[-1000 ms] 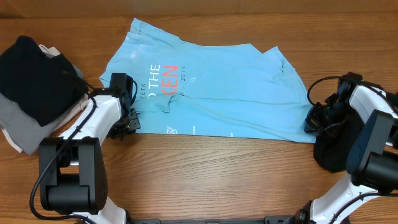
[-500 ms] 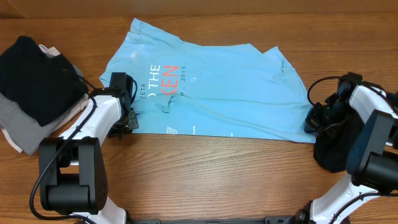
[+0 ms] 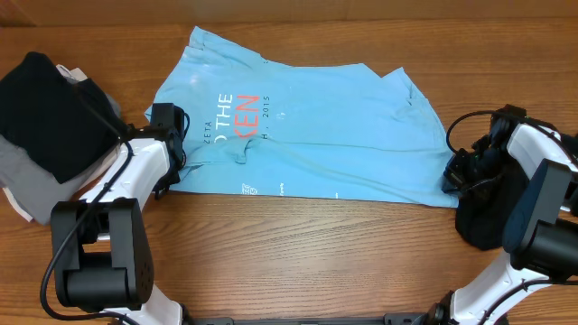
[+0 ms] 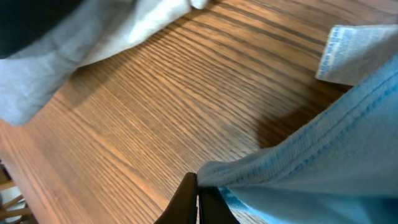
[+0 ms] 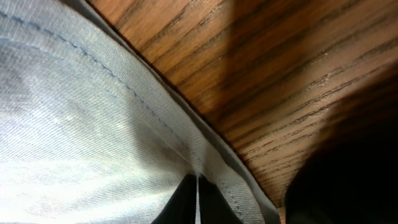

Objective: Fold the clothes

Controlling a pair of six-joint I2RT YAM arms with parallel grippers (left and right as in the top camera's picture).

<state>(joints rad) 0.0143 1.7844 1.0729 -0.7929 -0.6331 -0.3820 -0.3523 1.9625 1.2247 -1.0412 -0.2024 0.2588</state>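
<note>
The light blue T-shirt (image 3: 307, 135) with red and white lettering lies spread across the table's far half. At its lower left corner, my left gripper (image 3: 170, 168) is shut on the hem. The left wrist view shows that blue hem (image 4: 311, 162) pinched between the closed black jaws of the left gripper (image 4: 197, 194). My right gripper (image 3: 453, 175) is at the shirt's lower right corner. In the right wrist view the right gripper (image 5: 197, 186) is shut on the stitched edge of the shirt (image 5: 93, 124).
A pile of clothes sits at the far left, with a black garment (image 3: 50, 113) on top of grey fabric (image 3: 27, 185). Another black garment (image 3: 483, 221) lies under the right arm at the right edge. Bare wooden table (image 3: 316, 253) runs along the front.
My left gripper has closed on the shirt's lower left hem and shifted slightly left and away. The right gripper has stayed shut on the right corner.
</note>
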